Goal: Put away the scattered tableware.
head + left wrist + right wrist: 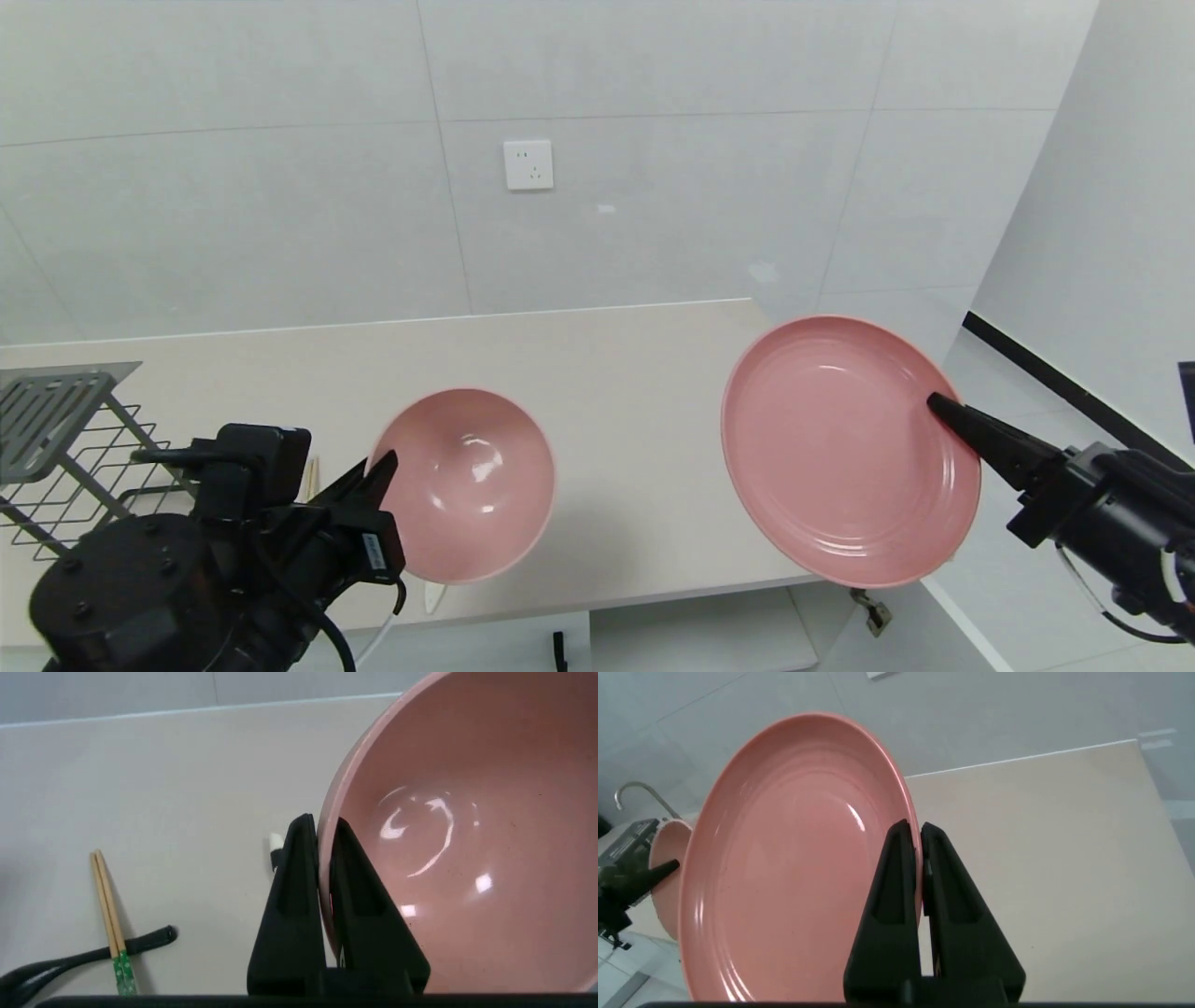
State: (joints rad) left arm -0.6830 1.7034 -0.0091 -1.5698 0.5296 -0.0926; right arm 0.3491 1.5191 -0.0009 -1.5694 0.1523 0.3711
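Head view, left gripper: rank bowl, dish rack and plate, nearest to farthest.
1. The pink bowl: rim clamped in the left gripper, just right of it.
2. The dish rack: on the counter, far left.
3. The pink plate: held up by the right gripper, on the right side.

**No text, number or sign is legible.**

- A small white label point(374, 553) on the body of the left gripper point(381, 459) carries dark print, too small to read.
- The chopsticks point(109, 913) lie on the left part of the worktop point(635, 392). They bear a green band point(122, 973) near one end with pale marks, also too small to make out.
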